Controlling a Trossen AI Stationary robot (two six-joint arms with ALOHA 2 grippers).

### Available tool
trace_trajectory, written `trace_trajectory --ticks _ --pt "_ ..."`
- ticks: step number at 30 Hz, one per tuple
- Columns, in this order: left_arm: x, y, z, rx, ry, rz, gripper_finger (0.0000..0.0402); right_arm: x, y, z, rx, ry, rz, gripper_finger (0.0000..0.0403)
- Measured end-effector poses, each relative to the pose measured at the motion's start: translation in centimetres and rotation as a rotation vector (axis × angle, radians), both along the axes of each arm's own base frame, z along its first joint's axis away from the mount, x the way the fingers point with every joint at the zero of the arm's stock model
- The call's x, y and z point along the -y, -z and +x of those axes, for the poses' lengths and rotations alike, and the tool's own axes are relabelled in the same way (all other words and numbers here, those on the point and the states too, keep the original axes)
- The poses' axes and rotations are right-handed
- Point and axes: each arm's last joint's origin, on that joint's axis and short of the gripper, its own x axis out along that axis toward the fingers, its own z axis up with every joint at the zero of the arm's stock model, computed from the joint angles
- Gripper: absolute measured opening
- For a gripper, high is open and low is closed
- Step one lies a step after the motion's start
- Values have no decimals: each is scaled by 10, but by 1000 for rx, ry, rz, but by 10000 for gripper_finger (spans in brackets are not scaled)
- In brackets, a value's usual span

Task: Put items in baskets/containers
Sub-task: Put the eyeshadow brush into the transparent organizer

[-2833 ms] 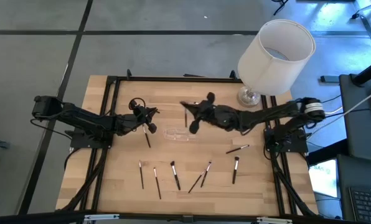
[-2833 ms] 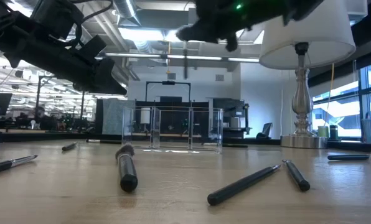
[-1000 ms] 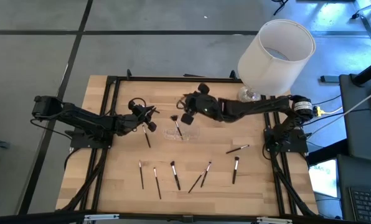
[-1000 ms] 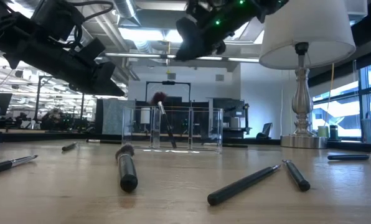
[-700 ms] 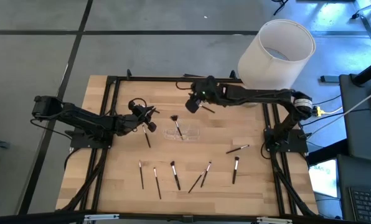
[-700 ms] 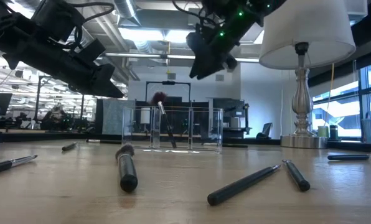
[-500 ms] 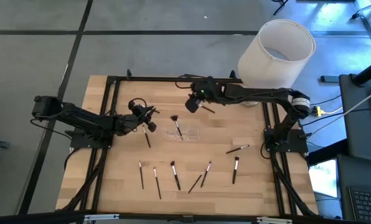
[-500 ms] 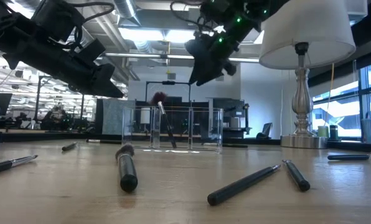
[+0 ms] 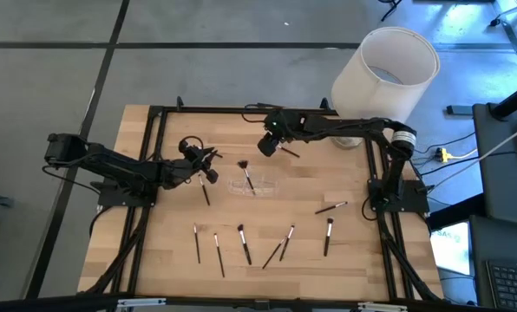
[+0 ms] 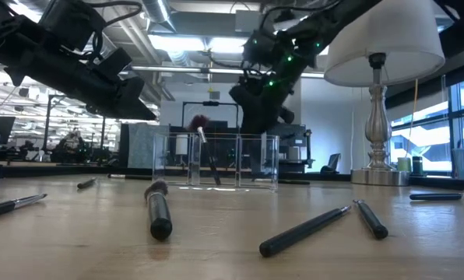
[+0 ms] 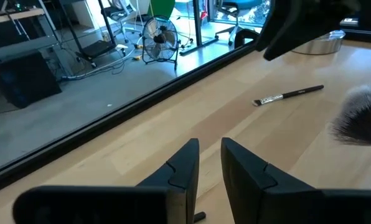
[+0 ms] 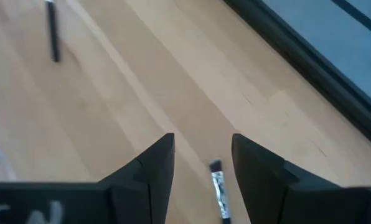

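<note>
Right gripper [image 9: 265, 146]: I see jaws spread, holding nothing, over a brush [image 9: 288, 152] at table's 12 o'clock.
Left gripper [image 9: 209, 165]: narrow gap, nothing held, at 9 o'clock of clear holder [image 9: 253, 185].
Holder: one brush [image 9: 246, 176] leaning inside.
Loose brushes [image 9: 242, 243]: toward 6 o'clock.

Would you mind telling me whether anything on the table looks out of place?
Only one brush sits in the clear holder, leaning askew with its bristles up. Nine others lie scattered on the table, and a large lamp stands at the far right corner.

Pale matt wood table [image 9: 172, 251] — clear glossy plastic holder [image 10: 216, 162].
</note>
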Motion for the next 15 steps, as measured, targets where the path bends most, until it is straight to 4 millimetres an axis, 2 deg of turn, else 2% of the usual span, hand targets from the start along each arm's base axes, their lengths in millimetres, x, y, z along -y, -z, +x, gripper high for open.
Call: trace_trajectory --ticks 3,12,15 --pt "0 0 0 -7 -5 13 69 8 11 -1 -46 -15 9 159" --pt "-9 0 -1 -17 -15 12 72 21 61 7 -197 -127 13 159" --pt "-11 0 -1 -18 -17 8 72 25 70 7 -228 -138 14 159"
